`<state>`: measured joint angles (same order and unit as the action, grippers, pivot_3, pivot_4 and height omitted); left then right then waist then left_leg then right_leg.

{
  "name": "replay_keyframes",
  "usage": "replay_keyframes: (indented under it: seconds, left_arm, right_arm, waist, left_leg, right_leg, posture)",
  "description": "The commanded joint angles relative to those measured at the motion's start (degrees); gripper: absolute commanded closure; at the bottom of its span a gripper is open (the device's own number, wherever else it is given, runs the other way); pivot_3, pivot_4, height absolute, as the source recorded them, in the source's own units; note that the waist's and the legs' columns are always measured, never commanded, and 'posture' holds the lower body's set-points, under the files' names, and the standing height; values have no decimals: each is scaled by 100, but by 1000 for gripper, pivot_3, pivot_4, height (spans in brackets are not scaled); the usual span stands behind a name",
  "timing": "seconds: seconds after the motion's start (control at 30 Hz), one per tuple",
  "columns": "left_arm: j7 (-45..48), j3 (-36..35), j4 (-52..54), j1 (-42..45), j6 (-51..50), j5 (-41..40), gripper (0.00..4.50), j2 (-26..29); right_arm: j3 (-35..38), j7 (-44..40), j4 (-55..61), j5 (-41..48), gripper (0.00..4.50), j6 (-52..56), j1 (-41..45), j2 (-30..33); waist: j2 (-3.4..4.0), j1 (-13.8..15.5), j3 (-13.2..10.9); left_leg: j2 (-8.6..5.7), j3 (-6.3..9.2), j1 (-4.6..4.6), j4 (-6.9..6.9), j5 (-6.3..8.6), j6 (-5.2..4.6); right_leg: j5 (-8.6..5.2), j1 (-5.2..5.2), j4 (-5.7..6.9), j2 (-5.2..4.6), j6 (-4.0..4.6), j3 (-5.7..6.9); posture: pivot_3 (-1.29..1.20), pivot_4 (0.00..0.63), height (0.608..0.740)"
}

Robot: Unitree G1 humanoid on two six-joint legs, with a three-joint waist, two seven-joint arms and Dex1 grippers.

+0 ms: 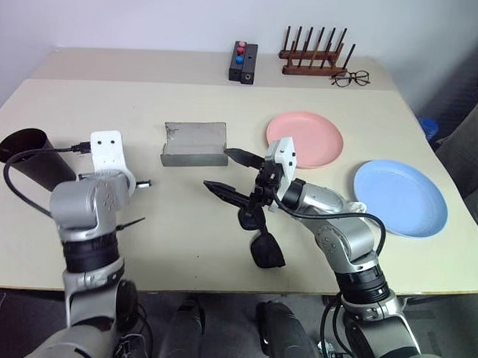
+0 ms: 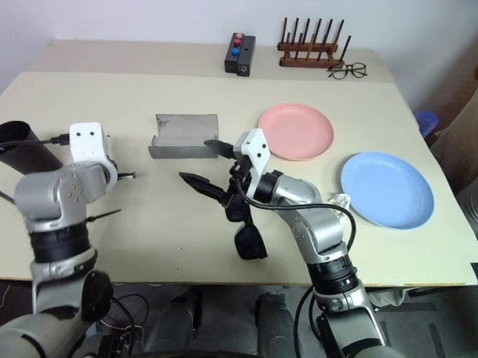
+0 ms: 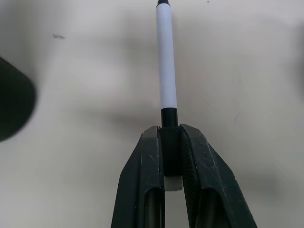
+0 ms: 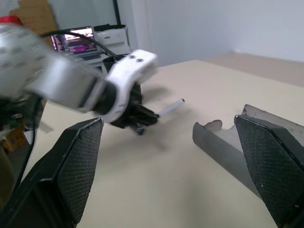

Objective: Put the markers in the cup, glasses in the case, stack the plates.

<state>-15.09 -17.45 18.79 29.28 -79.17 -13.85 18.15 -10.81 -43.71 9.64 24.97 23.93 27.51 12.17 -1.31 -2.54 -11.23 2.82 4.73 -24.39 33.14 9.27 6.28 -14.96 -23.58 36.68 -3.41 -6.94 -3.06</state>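
While our left end effector [image 3: 170,156] grips the thin white marker with black ends [image 3: 166,61] at the frame's left, the glossy black tapered cup [image 1: 32,158] lies beside it on the counter [image 1: 182,224]; our right end effector [image 1: 231,172], mid-frame, gapes empty. We judge cup insertion next.

Sitting on the table are two plates, pink [image 1: 305,139] and light blue [image 1: 400,197], one grey case [image 1: 194,144], one black cup [image 1: 32,158] and one white marker [image 3: 166,71].
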Motion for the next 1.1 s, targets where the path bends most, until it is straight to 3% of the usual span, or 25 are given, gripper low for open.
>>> replay_keyframes:
  seconds: [0.03,0.3,0.47,0.83,1.1]
  left_arm:
    - [462,-184,804,-208,1549,64,4423,99]
    - [341,-525,610,-322,4468,937,4423,421]
    - [199,-751,260,-664,5677,1513,4423,748]
    - [143,-1571,-522,-1493,6845,1410,4423,623]
    - [280,-1597,-1121,-1453,7158,1186,4423,534]
  right_arm:
    - [-4,-77,41,45,0,-85,134,-60]
    - [-26,-124,-59,15,0,-133,194,-119]
    - [2,-108,8,39,0,-129,175,-119]
    - [234,-169,331,614,0,128,343,-175]
    - [178,-248,248,563,0,92,386,-148]
  waist:
    - [-1,29,0]
    - [-2,33,1]
    - [-1,24,1]
    - [-4,37,3]
    - [-5,30,3]
  left_leg:
    - [1,0,-1,1,0,0]
    - [0,-4,-4,4,0,-1]
    - [0,-4,-4,1,0,-1]
    - [1,-4,-4,2,0,-2]
    - [1,-4,-3,1,0,-2]
  right_leg:
    - [-1,0,-1,0,4,0]
    - [-1,17,-41,-3,33,0]
    - [-1,17,-41,-3,31,0]
    - [-1,17,-40,-3,33,1]
    - [-1,18,-39,-2,32,1]
  posture:
    - [0,150,740]
    - [0,150,740]
    - [0,150,740]
    - [0,150,740]
    - [0,150,740]
